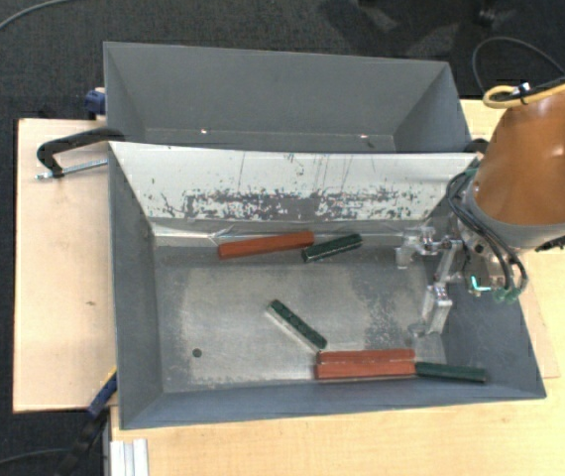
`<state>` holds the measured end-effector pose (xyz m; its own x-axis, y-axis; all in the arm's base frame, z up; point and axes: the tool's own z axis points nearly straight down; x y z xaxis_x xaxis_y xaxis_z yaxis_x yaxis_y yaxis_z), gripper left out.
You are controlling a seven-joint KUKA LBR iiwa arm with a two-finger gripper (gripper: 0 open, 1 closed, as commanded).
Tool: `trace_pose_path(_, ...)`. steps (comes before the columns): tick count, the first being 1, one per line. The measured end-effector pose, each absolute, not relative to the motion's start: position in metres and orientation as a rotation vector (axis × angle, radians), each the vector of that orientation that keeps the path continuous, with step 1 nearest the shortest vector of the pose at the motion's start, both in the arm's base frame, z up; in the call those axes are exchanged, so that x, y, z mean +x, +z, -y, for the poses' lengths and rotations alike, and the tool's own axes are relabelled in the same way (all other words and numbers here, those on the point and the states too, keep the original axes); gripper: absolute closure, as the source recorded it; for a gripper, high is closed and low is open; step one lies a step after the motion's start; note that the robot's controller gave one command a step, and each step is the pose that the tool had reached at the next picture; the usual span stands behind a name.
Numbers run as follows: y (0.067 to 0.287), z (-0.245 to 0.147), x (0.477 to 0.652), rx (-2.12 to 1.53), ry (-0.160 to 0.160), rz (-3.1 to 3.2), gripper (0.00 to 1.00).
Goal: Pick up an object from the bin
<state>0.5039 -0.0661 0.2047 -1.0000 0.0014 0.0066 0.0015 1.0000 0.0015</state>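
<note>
Over the grey bin [134, 296] we see the gripper [435, 310] hanging low at the right; whether it is released or clenched we cannot tell. Nearest lie a red block [365, 365] and a green stick [451, 372], tight against the front wall. We judge a grab there may scrape that wall or slip. The floor [223, 335] is scuffed metal; dark carpet [263, 8] surrounds.

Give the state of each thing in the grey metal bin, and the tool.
Back red-brown bar: lying along the back wall.
Back dark green stick: lying by that bar's right end.
Middle dark green stick: lying diagonally, apart.
Front red-brown bar: lying along the front wall.
Front dark green stick: lying at that bar's right end.
Tool: over the bin's right side.
</note>
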Motion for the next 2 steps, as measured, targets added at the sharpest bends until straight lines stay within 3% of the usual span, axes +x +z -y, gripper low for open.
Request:
trace_pose_path(1,0.069,0.002,0.497,0.721,-0.004,3.053,0.0)
trace_pose_path(2,0.102,-0.059,0.492,0.524,-0.006,3.106,0.0)
